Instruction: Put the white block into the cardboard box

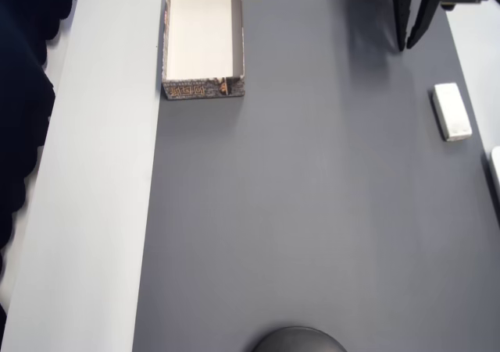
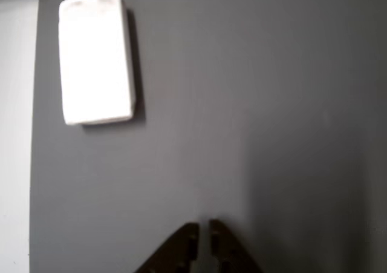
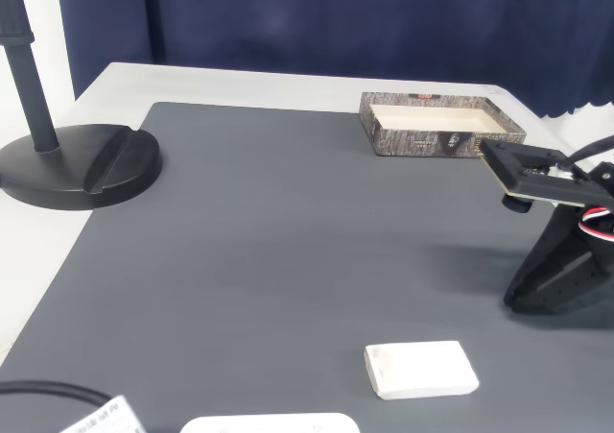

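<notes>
So the gripper (image 2: 204, 233) has its fingers basically pinched together on nothing, and the white block (image 2: 97, 58) lies flat on the grey mat (image 1: 312, 211), up and left of the tips in the wrist view, long side roughly in line with them, well apart from the cardboard box (image 1: 238, 32).

A grey mat (image 1: 312, 211) carries the white block (image 1: 452, 111) and cardboard box (image 1: 203, 88).

the gripper (image 1: 412, 44) is matte black plastic with two long fingers (image 3: 552, 275) tapering to points. above them in the fixed view, beside the cardboard box (image 3: 436, 137), a flat black camera bracket sits on the wrist, trailing red, white and black wires.
</notes>
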